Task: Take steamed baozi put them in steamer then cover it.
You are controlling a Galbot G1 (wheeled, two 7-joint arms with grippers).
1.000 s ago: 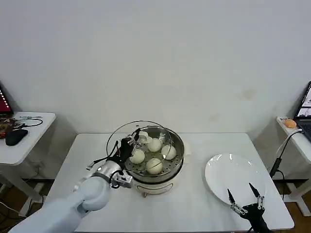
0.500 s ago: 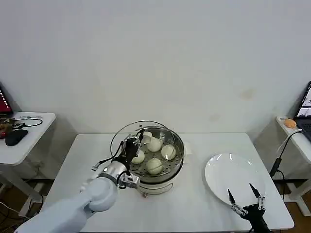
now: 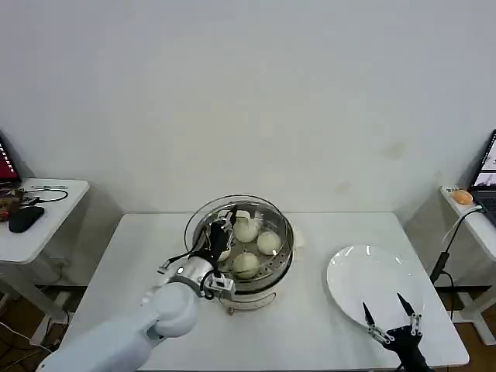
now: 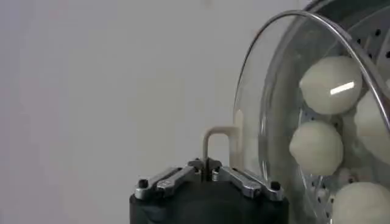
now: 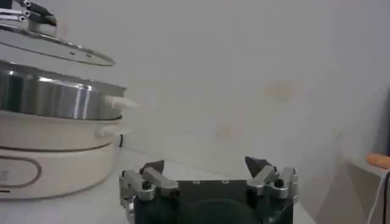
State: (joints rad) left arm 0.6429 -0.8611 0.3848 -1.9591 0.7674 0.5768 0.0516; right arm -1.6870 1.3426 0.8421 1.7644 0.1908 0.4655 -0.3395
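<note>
Left gripper [image 3: 219, 236] pinching the cover's [image 3: 240, 225] handle, clear glass floating just above the steamer [image 3: 267, 273] rim, plate [image 3: 372, 283] at 3 o'clock with bare table between, right gripper [image 3: 390, 319] wide open.

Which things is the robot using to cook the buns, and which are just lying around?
For the job: buns, steamer, glass lid, left gripper holding the lid's handle.

Just lying about: white plate, right gripper waiting open, computer mouse on the side table.
</note>
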